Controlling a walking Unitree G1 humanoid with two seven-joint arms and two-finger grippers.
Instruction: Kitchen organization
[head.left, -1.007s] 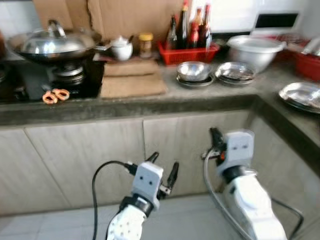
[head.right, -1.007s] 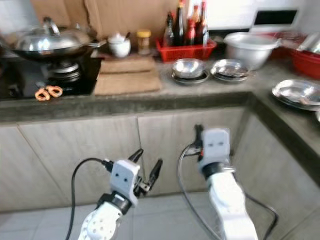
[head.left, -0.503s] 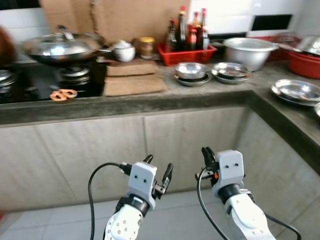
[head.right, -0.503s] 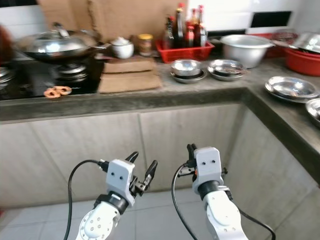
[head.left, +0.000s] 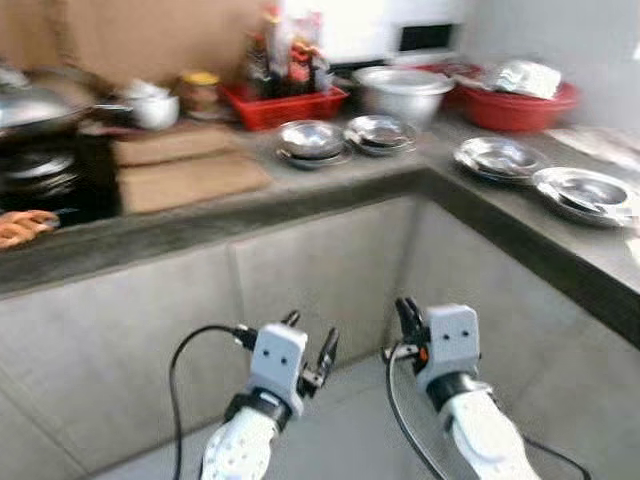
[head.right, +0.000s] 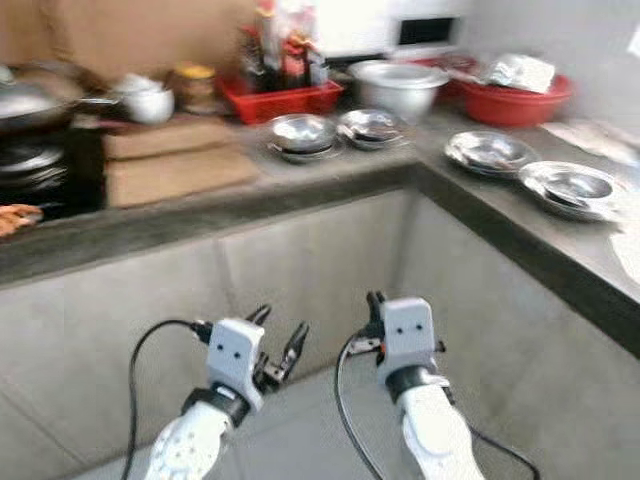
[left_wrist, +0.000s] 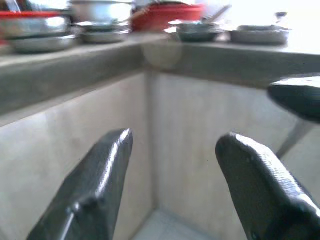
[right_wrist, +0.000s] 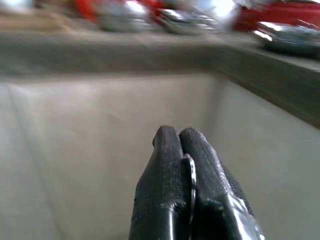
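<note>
While camera has swung rightward since earlier frames, steel bowls (head.left: 312, 140) sit at tabletop (head.left: 200, 215) corner, untouched. Left wrist: left end effector (left_wrist: 175, 165) spread, empty. Right wrist: right end effector (right_wrist: 180, 145) pressed together. Approach underway.

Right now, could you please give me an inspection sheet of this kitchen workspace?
Surface: grey L-shaped countertop, crowded.
Job's things: steel bowls, steel plates, large metal pot, red basin.
Clutter: red bottle basket, white teapot, brown boards.
Grippers: left gripper low before the cabinets, jaws open, empty; right gripper beside it, jaws shut.
Cables: black cable looping from the left wrist.
Surroundings: cabinet fronts, tiled floor.
</note>
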